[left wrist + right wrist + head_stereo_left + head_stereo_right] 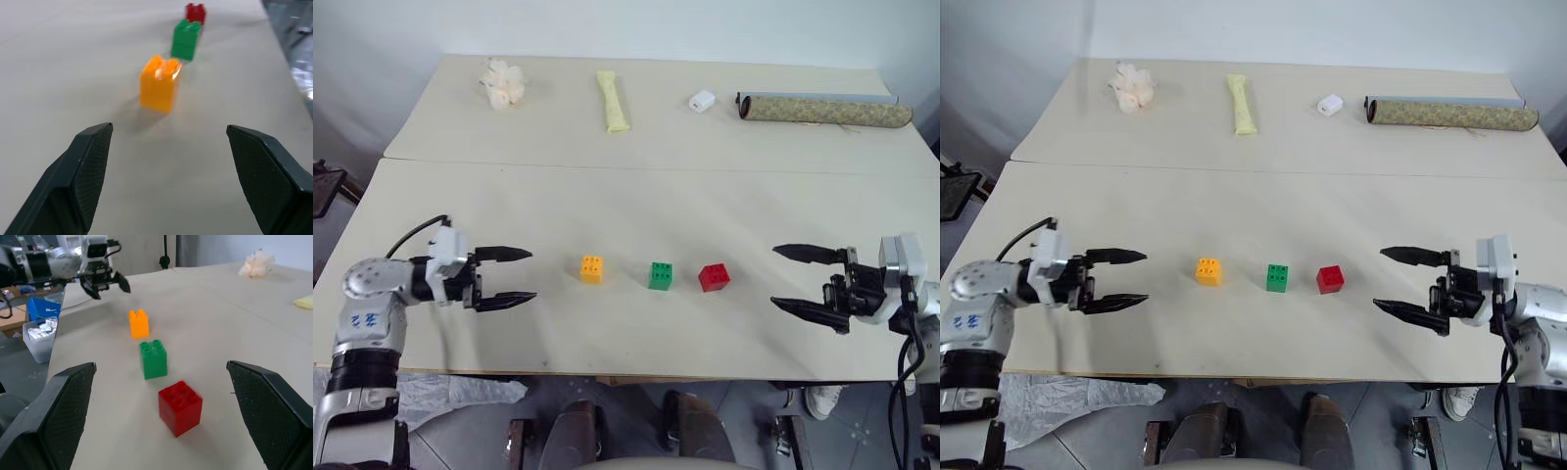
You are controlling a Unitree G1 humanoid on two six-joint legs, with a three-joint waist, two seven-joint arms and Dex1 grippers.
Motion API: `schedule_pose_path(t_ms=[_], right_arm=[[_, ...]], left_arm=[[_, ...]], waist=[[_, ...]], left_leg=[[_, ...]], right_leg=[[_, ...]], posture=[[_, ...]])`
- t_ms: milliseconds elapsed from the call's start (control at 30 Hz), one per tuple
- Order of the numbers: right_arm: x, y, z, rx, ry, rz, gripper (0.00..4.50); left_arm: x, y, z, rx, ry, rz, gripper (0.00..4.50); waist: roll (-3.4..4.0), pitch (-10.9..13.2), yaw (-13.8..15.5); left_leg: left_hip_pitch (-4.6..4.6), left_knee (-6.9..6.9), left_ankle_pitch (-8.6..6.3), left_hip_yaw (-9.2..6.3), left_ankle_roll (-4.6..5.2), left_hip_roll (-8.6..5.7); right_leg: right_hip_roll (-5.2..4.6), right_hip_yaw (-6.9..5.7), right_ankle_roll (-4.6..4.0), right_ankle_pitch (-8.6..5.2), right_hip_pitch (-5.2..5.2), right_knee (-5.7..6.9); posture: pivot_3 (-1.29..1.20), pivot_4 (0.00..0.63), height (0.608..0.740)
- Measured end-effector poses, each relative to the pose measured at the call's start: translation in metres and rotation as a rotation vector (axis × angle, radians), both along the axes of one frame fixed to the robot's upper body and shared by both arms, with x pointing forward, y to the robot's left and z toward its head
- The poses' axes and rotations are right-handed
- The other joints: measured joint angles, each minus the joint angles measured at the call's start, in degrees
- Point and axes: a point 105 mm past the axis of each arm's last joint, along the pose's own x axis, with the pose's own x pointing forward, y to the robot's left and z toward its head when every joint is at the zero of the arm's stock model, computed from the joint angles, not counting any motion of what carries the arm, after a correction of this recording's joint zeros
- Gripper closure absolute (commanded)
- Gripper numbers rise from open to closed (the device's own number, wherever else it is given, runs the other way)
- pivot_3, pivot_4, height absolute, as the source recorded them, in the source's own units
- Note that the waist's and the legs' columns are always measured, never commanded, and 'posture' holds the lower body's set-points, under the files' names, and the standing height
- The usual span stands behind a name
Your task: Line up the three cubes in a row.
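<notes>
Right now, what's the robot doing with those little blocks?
Nothing is being held. The orange-yellow cube, green cube and red cube sit in a row on the table, apart from each other. The left gripper and right gripper hang open at either end, fingers pointing inward at the row.

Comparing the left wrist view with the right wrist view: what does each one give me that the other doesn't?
Left wrist alone: nothing extra beyond its own open left gripper close up.
Right wrist alone: the open right gripper close up, a blue box and a clear tub beside the table, a white crumpled lump, and the left gripper seen from afar.
Both: the orange-yellow cube, green cube and red cube in a row on the table.
</notes>
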Motion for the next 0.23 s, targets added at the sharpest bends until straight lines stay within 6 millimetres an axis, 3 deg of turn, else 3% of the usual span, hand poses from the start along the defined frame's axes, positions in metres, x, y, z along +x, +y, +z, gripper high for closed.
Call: schedule_pose_path(t_ms=[233], right_arm=[[0.002, -0.005, 0.003, 0.011, 0.009, -0.006, 0.0]], left_arm=[[-0.004, 0.014, 0.014, -0.004, -0.116, 0.084, 0.54]], waist=[[0.0, 0.0, 0.47]], left_leg=[[0.01, 0.0, -0.03, 0.04, 0.0, -0.02]], right_leg=[[-0.01, 0.01, 0.0, 0.0, 0.01, 0.0]], posture=[[0.0, 0.15, 0.74]])
